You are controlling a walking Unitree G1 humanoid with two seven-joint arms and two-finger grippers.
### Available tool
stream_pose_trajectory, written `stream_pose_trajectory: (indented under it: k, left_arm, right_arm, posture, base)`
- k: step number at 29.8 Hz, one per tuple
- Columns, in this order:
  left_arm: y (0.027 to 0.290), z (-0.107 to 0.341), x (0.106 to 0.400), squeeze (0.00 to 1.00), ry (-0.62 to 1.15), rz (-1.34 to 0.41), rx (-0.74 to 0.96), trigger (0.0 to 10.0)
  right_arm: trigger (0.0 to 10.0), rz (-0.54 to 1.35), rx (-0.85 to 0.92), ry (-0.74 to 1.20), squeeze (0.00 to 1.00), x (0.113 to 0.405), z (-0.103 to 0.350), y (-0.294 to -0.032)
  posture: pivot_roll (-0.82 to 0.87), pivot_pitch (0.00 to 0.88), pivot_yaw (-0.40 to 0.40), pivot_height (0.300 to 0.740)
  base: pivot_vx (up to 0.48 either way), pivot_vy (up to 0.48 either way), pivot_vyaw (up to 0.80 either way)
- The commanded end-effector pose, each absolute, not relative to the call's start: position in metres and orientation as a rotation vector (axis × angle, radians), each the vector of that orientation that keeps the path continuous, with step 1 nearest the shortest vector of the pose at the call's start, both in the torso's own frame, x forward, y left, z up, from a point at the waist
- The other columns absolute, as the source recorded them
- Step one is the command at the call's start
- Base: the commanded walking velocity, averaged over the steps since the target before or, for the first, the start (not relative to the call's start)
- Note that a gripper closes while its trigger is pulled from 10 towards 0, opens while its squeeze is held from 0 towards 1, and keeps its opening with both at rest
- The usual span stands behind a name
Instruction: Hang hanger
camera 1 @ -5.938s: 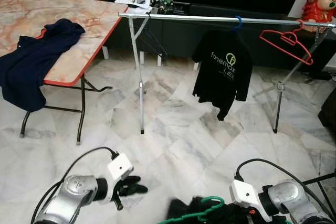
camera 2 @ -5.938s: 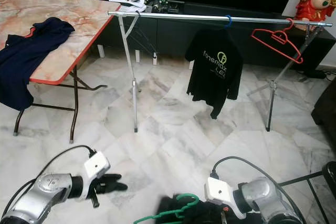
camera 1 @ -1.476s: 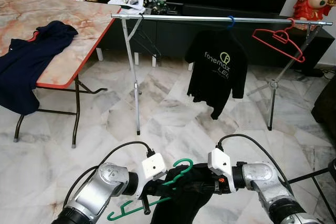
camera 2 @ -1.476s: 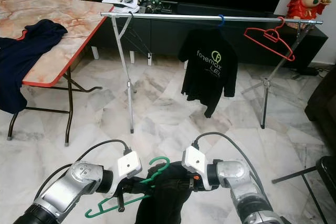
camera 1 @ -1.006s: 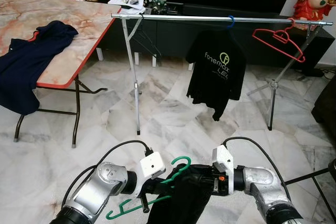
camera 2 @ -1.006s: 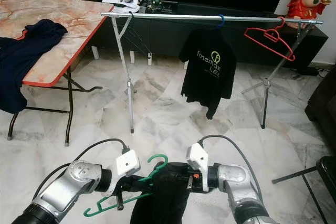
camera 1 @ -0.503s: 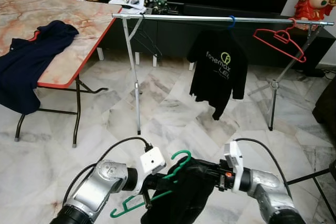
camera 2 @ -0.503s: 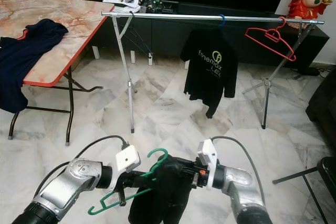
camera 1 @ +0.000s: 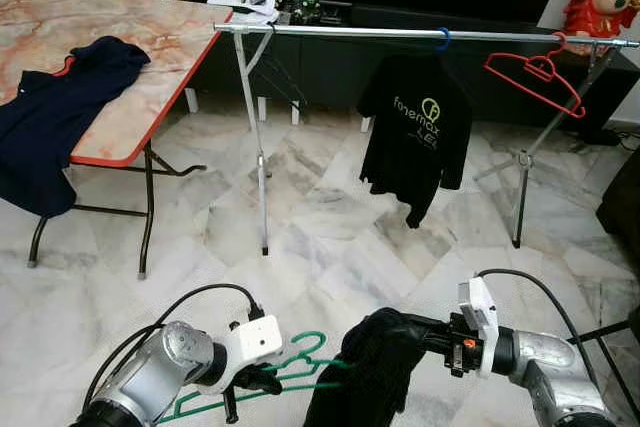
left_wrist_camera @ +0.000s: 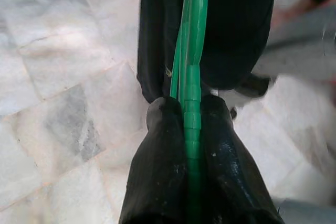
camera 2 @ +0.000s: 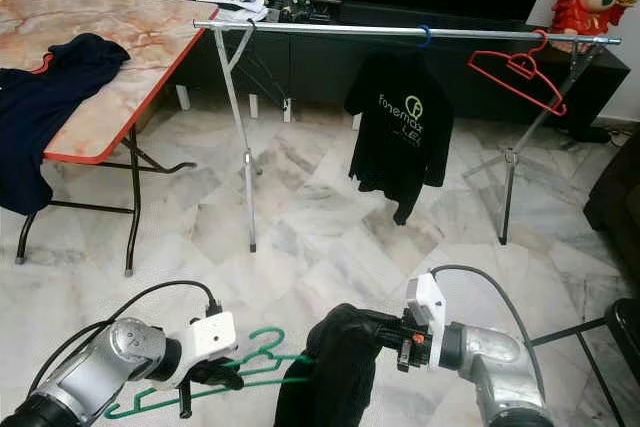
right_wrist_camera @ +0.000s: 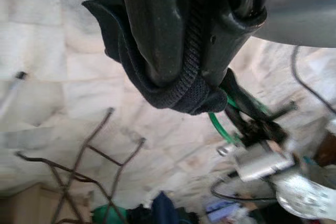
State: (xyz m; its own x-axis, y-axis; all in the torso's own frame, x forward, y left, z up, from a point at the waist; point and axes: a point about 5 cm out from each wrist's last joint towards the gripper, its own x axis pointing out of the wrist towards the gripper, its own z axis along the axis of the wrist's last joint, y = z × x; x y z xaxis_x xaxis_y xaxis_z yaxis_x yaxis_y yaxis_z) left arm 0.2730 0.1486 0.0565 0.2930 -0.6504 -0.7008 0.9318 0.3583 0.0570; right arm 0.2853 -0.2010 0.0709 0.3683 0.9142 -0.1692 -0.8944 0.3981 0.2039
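**Left eye view: one hand on the hanger, one on the garment**

The left hand [camera 1: 262,379] is clamped on the green hanger [camera 1: 300,367], low and near. To its right, the right hand [camera 1: 428,331] pinches the black garment [camera 1: 365,377] that drapes over the hanger. Far off, the rail [camera 1: 340,34] carries a black T-shirt [camera 1: 415,137] and a red hanger [camera 1: 537,75]; a desk [camera 1: 130,57] stands left.

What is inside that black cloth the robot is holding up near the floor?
One end of the green plastic hanger runs into the black garment; how far it reaches is covered. The left gripper is shut on the hanger; the right gripper pinches the garment's ribbed edge.
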Motion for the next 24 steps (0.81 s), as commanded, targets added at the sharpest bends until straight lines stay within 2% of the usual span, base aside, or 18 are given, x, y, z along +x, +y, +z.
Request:
stream_pose_trajectory:
  k: [1, 5, 9, 15, 19, 21, 24]
  left_arm:
    - [0.152, 0.059, 0.272, 0.00, 0.621, -1.105, 0.466, 0.0]
    - [0.162, 0.065, 0.270, 0.00, 0.593, -1.088, 0.401, 0.0]
    - [0.174, 0.075, 0.266, 0.00, 0.562, -1.085, 0.325, 0.0]
    - [0.192, 0.084, 0.258, 0.00, 0.575, -1.108, 0.331, 0.0]
    - [0.214, 0.074, 0.264, 0.00, 0.629, -0.963, 0.394, 0.0]
    - [0.221, 0.066, 0.268, 0.00, 0.627, -0.864, 0.362, 0.0]
    - [0.223, 0.062, 0.265, 0.00, 0.616, -0.841, 0.319, 0.0]
  right_arm:
    - [0.0, 1.090, 0.047, 0.244, 0.00, 0.287, 0.074, -0.210]
    - [0.0, 0.924, 0.030, 0.255, 0.00, 0.289, 0.066, -0.219]
    - [0.0, 0.829, -0.031, 0.330, 0.00, 0.277, 0.047, -0.230]
    - [0.0, 0.634, -0.071, 0.348, 0.00, 0.277, 0.040, -0.245]
    - [0.0, 0.452, -0.104, 0.340, 0.00, 0.283, 0.037, -0.252]
    - [0.0, 0.365, -0.079, 0.318, 0.00, 0.285, 0.037, -0.253]
    - [0.0, 0.295, -0.070, 0.317, 0.00, 0.286, 0.036, -0.255]
  posture:
    - [0.01, 0.098, -0.074, 0.740]
    - [0.01, 0.098, -0.075, 0.740]
    - [0.01, 0.100, -0.076, 0.740]
    - [0.01, 0.099, -0.075, 0.740]
    - [0.01, 0.099, -0.075, 0.740]
    - [0.01, 0.097, -0.073, 0.740]
    - [0.01, 0.098, -0.072, 0.740]
  base:
    - [0.000, 0.000, 0.00]
    - [0.000, 0.000, 0.00]
    - [0.000, 0.000, 0.00]
    - [0.000, 0.000, 0.00]
    - [0.000, 0.000, 0.00]
    - [0.000, 0.000, 0.00]
    - [0.000, 0.000, 0.00]
